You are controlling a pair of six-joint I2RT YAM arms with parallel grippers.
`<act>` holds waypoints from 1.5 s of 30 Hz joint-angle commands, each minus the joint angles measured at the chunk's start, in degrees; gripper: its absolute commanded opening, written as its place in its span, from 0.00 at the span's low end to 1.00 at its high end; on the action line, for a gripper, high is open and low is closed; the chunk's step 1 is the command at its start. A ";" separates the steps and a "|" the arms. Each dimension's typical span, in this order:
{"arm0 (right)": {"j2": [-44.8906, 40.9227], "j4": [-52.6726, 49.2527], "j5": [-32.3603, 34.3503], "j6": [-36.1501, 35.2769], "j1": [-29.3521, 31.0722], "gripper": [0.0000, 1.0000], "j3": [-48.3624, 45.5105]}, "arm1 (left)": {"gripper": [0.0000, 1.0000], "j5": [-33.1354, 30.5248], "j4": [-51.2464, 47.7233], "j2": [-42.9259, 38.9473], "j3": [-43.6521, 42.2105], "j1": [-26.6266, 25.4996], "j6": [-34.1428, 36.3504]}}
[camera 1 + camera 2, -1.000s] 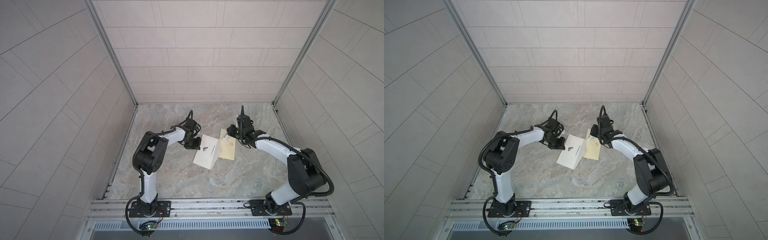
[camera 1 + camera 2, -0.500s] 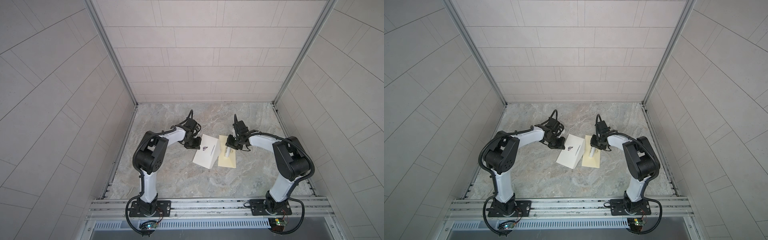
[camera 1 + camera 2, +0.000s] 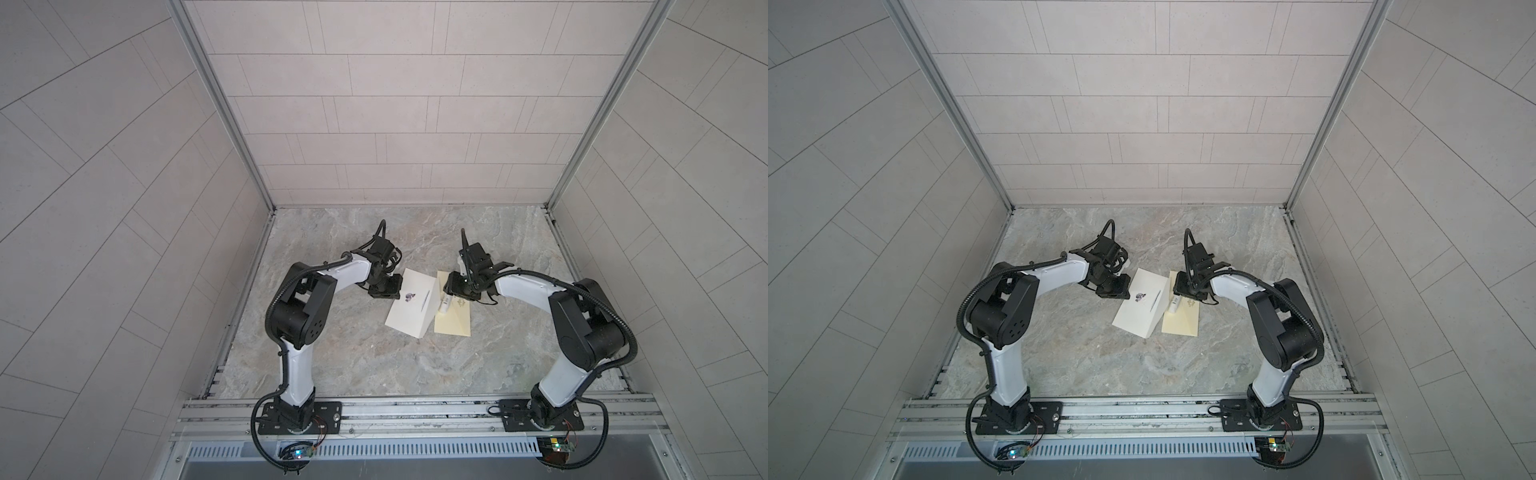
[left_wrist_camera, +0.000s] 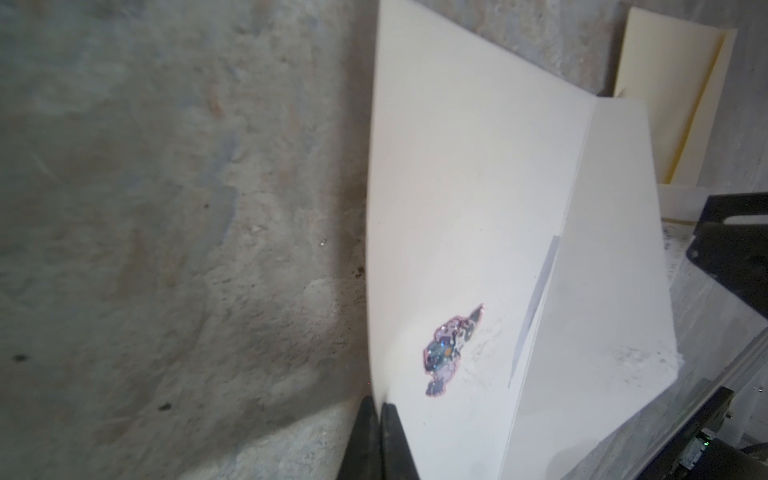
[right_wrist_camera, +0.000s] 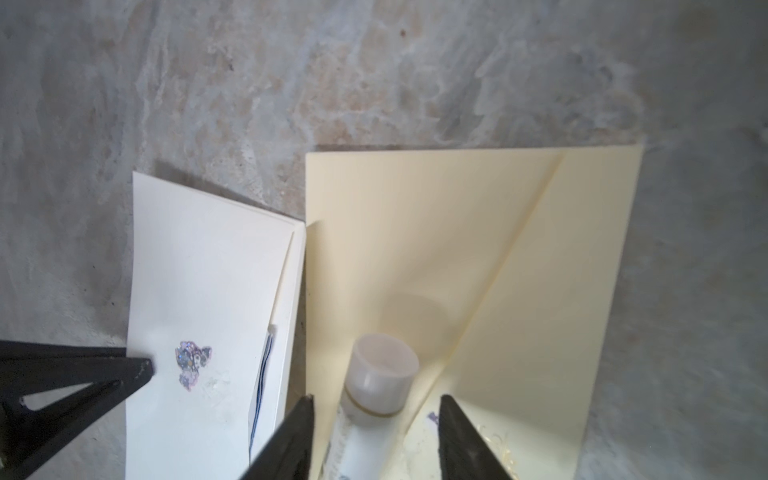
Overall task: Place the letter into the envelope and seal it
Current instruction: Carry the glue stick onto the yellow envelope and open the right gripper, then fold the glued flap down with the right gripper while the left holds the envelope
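Right end effector has opened wider than before, and its arm's elbow has swung outward.
Its jaws stand wide on both sides of the glue stick, which lies on the cream sheet. Left end effector is closed tight on one edge of the white envelope near the middle of the table; the flap is raised and the letter shows inside the slit.

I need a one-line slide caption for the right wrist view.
Open right gripper straddles a glue stick lying on cream paper, beside white paper.
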 commanded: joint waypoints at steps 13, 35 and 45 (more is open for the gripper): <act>-1.62 -2.82 2.98 -2.40 7.55 0.10 -1.30 | 0.00 -1.14 -0.92 -0.14 0.22 -0.21 0.31; 12.91 -7.05 -8.33 -7.60 10.99 0.07 13.54 | 0.00 -1.23 -0.66 -0.74 -0.37 -0.25 0.44; 20.06 -13.35 -10.01 -9.21 11.98 0.06 18.59 | 0.00 -1.50 -0.75 -0.77 -0.38 -0.24 0.31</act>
